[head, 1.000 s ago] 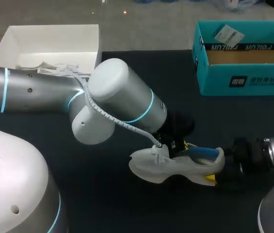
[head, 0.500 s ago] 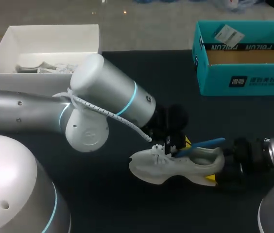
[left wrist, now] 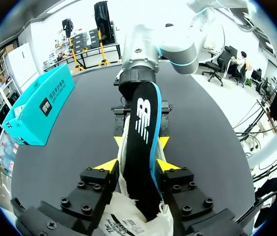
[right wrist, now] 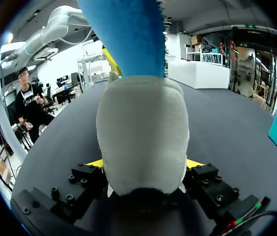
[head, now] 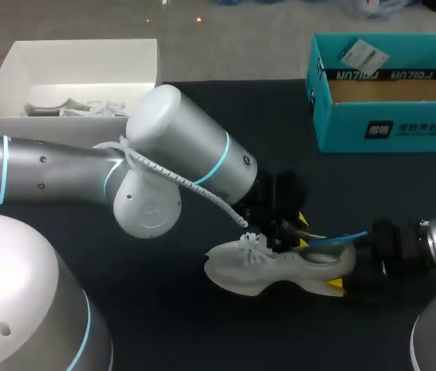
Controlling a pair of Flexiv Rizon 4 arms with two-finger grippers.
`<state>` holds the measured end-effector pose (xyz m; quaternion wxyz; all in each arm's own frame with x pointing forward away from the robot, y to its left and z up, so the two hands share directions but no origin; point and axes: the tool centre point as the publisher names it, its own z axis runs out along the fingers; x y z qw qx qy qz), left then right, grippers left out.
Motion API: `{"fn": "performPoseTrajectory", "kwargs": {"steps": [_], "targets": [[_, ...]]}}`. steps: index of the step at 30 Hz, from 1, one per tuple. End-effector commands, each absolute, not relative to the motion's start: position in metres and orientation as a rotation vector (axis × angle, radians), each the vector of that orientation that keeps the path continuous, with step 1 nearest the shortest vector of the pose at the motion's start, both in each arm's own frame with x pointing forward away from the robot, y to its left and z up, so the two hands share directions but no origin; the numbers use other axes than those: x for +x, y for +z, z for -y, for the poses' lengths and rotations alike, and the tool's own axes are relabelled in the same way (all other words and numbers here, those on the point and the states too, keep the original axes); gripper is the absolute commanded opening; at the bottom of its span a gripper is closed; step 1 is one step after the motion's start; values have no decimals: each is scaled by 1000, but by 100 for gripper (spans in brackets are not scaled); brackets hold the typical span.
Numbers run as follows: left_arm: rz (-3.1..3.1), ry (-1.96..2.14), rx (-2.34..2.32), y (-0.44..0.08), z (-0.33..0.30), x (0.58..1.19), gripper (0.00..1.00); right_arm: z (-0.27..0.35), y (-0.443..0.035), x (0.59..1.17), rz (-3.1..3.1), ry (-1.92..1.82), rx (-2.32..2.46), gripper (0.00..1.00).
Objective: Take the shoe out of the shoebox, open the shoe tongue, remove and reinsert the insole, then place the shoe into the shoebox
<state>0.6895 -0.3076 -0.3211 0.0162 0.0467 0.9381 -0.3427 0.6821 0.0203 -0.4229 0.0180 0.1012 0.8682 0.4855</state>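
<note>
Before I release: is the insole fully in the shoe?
Partly in: one end of the insole sticks up out of the shoe.

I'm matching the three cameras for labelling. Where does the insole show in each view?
Head view: the insole is the blue strip sticking out of the shoe's heel opening.
Left wrist view: the insole stands dark, blue-edged, between the left gripper's fingers.
Right wrist view: the insole rises blue above the heel held by the right gripper.
Shared landmark: the white shoe, in all three.
</note>
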Motion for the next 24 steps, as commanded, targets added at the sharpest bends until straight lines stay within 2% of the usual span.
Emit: {"fn": "performPoseTrajectory", "kwargs": {"steps": [1,5,9,15,24], "targets": [[-2911,-1015,136,-306,301,679,100,-21,-423,681,-2697,1502,316,0],[-2929,-1048,163,-298,297,676,100,-21,-423,681,-2697,1502,316,0],[-2933,-1060,182,-298,299,672,88,-21,-423,681,-2697,1502,316,0],[-2950,-1059,222,-310,310,673,75,-21,-423,681,-2697,1502,316,0],[-2958,-988,252,-324,325,676,72,-21,-423,681,-2697,1502,316,0]]}}
